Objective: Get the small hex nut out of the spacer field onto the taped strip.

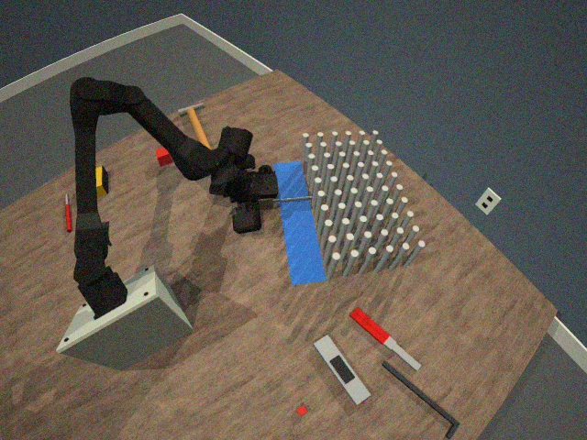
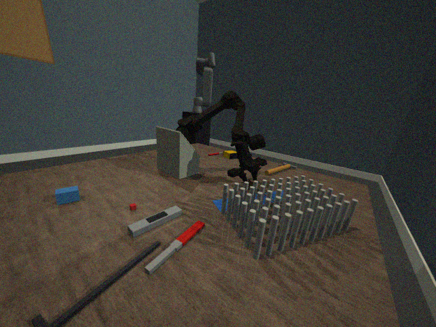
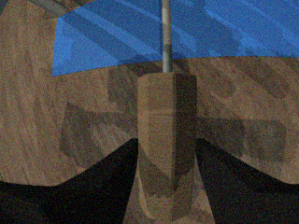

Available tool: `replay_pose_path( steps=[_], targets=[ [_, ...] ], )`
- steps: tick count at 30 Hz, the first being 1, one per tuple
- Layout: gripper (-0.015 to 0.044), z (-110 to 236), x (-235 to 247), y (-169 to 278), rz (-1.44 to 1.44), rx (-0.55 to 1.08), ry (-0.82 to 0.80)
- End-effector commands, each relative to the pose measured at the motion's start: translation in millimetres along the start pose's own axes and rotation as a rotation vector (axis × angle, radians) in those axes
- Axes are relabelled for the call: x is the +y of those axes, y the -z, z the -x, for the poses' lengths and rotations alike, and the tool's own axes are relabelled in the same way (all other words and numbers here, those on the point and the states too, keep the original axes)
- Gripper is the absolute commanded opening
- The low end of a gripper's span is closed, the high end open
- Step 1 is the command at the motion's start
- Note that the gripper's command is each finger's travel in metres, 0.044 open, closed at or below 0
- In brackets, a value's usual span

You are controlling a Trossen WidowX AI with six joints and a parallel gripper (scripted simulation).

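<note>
Gripper [image 1: 265,199]: clamped on the wooden-handled hook tool [image 3: 166,131].
Rod tip: over the blue strip [image 1: 299,222], probably reaching the spacers [image 1: 359,199].

The table [image 1: 199,379] looks like matt brown wood with visible grain. The spacers [image 1: 359,203] look like dull grey metal, smooth-sided. The strip [image 1: 301,236] is flat matt blue tape. The held tool [image 3: 164,119] has a wood-look handle and thin grey metal rod.

We see the dark arm [image 2: 235,116] bent down behind the upright grey spacers [image 2: 285,214]. A sliver of blue strip [image 2: 219,204] shows at their near-left edge. A red-handled tool [image 2: 174,242] lies nearby on the wood.
</note>
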State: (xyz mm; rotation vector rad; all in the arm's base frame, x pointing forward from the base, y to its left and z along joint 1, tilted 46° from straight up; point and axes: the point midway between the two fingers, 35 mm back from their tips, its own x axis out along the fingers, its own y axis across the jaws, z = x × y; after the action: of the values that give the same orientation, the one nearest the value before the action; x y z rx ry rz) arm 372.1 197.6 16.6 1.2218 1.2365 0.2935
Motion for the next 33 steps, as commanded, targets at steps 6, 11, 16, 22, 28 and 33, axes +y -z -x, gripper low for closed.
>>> replay_pose_path(
  steps=[6,11,16,22,28,33],
  targets=[
    [0.0,2.7,1.0,8.0,-0.002,0.002,-0.003],
    [0.0,3.7,1.0,11.6,-0.002,0.002,-0.003],
    [0.0,4.7,1.0,15.1,-0.002,0.003,-0.003],
    [0.0,5.9,1.0,19.3,-0.002,0.003,-0.003],
    [0.0,7.2,1.0,23.5,-0.002,0.003,-0.002],
    [0.0,8.2,1.0,27.0,-0.002,0.004,-0.002]
  ],
)
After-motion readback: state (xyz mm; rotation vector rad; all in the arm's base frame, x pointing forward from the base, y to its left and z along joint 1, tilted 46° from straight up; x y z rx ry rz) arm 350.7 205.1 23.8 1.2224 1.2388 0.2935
